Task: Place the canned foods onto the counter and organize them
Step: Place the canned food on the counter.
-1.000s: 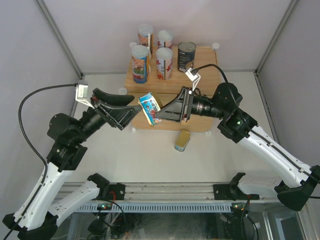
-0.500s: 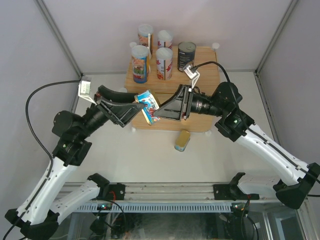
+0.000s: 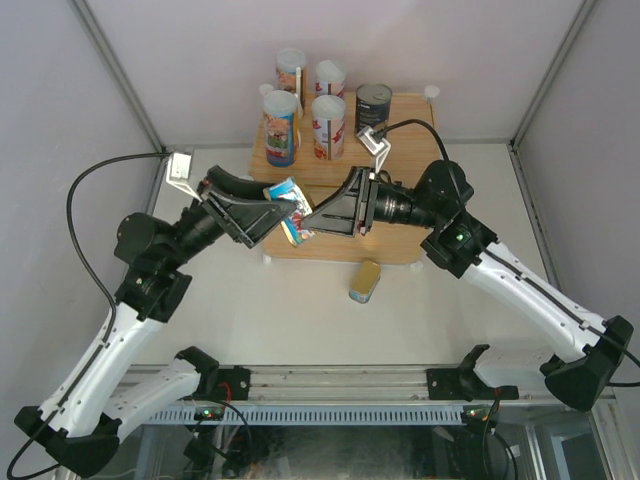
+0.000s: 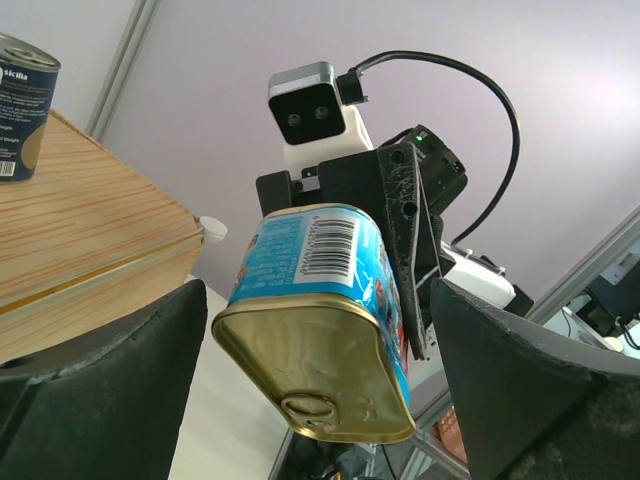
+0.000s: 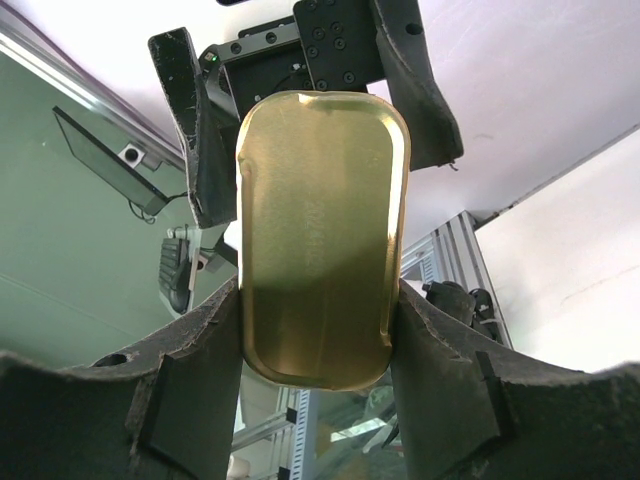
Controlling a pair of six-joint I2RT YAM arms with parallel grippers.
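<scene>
The blue-labelled gold tin [image 3: 290, 206] hung in the air over the near left part of the counter [image 3: 405, 150]. The right gripper [image 5: 318, 310] pinched it across its long sides. The left gripper's [image 4: 318, 345] fingers stood spread wide on either side of the tin, clear of it. Four upright cans [image 3: 328, 125] stood at the counter's far left. A second gold tin [image 3: 365, 281] lay on the table [image 3: 250, 310] just near of the counter.

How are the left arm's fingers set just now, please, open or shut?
Open: the left fingers stand wide on either side of the tin, not closed on it; the right fingers clamp it.
</scene>
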